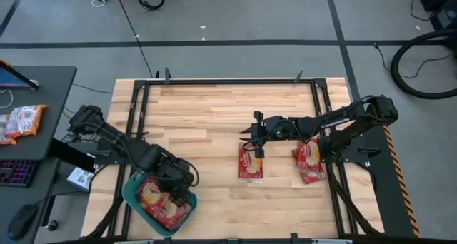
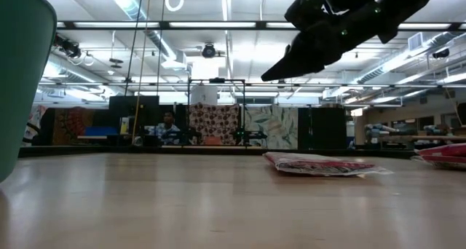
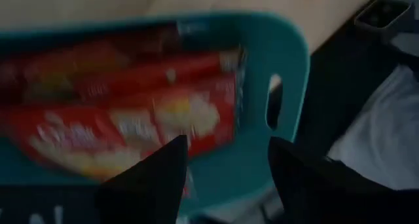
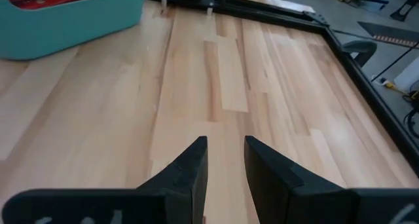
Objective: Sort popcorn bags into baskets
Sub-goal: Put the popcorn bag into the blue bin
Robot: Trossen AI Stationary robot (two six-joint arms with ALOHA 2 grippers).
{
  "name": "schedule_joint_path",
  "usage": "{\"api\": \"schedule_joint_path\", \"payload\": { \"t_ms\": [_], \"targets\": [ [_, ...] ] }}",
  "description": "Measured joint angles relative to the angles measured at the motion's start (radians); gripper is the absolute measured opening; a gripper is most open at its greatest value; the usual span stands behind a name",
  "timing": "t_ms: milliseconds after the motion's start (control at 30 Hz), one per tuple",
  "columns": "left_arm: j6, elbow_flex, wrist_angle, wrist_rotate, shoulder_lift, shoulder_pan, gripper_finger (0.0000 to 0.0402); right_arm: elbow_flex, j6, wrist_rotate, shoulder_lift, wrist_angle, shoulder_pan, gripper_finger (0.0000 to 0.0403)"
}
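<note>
High view: teal tray (image 1: 133, 194) at the surface's near-left corner, hard against the frame edge, with red bags (image 1: 158, 201) piled inside. Left claw (image 1: 187, 194) over the tray's right rim, fingers spread, nothing held. In the left wrist view, fingers (image 3: 157, 178) apart above the bags (image 3: 131, 112), tray wall (image 3: 288, 60) with its handle slot just beyond. Right claw (image 1: 247, 133) hanging mid-surface, just above the far end of a lone bag (image 1: 250, 163); fingers (image 4: 190, 165) narrowly parted, empty. More bags (image 1: 308, 160) stacked at the right edge by the right arm's base. Bare wood across the far half and between tray and lone bag.
</note>
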Motion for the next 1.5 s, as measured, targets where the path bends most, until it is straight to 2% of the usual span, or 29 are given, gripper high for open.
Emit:
{"api": "schedule_joint_path", "payload": {
  "t_ms": [200,333,400,633,867,1000,1100,1200,1267,1500],
  "targets": [
    [-0.033,0.000,-0.135,0.069,-0.007,-0.001,0.0193,0.000,0.022,0.000,0.000,-0.008,0.020,0.0105],
    [-0.008,0.001,-0.308,0.043,-0.006,-0.009,0.0173,0.000,0.022,0.000,0.000,-0.008,0.030,0.0105],
    [-0.006,-0.007,-0.329,0.027,0.005,-0.022,0.0165,0.000,0.023,0.000,0.000,-0.011,0.036,0.0105],
    [0.048,-0.101,-0.094,0.037,0.086,-0.061,0.0151,0.000,0.041,0.001,0.000,-0.024,0.051,0.0105],
    [0.129,-0.124,0.023,0.049,0.208,-0.058,0.0148,0.000,0.041,0.003,0.000,-0.025,0.061,0.0105],
    [0.224,-0.124,0.185,0.096,0.229,-0.044,0.0148,0.000,0.041,0.006,0.000,-0.025,0.060,0.0105],
    [0.231,-0.124,0.270,0.113,0.211,-0.025,0.0148,0.000,0.041,0.006,0.000,-0.025,0.060,0.0105],
    [0.250,-0.124,0.367,0.075,0.172,-0.008,0.0148,0.000,0.041,0.006,0.000,-0.025,0.060,0.0105],
    [0.282,-0.124,0.408,0.003,0.152,0.001,0.0148,-0.001,0.043,0.006,0.000,-0.027,0.060,0.0105],
    [0.448,-0.123,0.372,-0.214,0.136,0.058,0.0148,-0.001,0.062,0.010,0.006,-0.043,0.073,0.0105]
  ]
}}
